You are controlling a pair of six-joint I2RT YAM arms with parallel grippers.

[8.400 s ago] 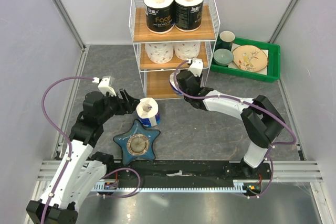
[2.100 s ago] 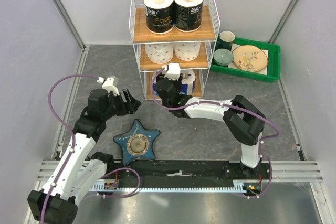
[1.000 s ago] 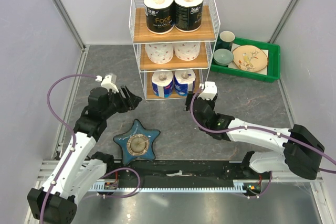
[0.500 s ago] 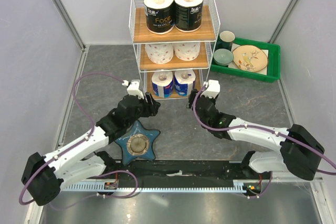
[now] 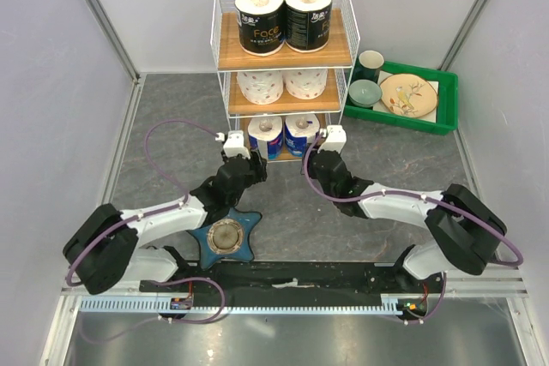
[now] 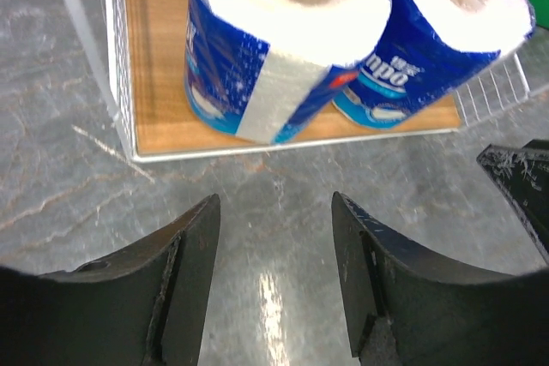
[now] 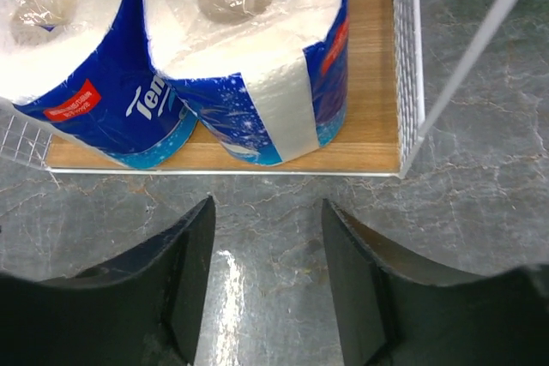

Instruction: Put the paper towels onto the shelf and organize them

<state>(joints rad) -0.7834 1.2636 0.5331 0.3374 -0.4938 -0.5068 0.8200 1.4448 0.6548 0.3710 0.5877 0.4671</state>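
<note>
Shelf (image 5: 283, 51), three tiers: black paper towels (image 5: 260, 19) top, white pair (image 5: 260, 85) middle, seen from the top view only. Blue-white pair (image 6: 274, 40) upright, touching, on the bottom tier, close in both wrist views. Left gripper (image 6: 274, 267), right gripper (image 7: 266, 263): jaws spread, empty, above the table (image 5: 171, 117), apparently just short of that tier. Left gripper nearer the shelf than half a second ago.

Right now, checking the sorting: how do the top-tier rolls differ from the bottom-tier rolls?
The top-tier rolls wear black wrappers; the bottom-tier rolls wear blue ones. The top-tier rolls sit highest on the shelf, the bottom-tier rolls lowest. Both pairs stand upright, side by side.
</note>
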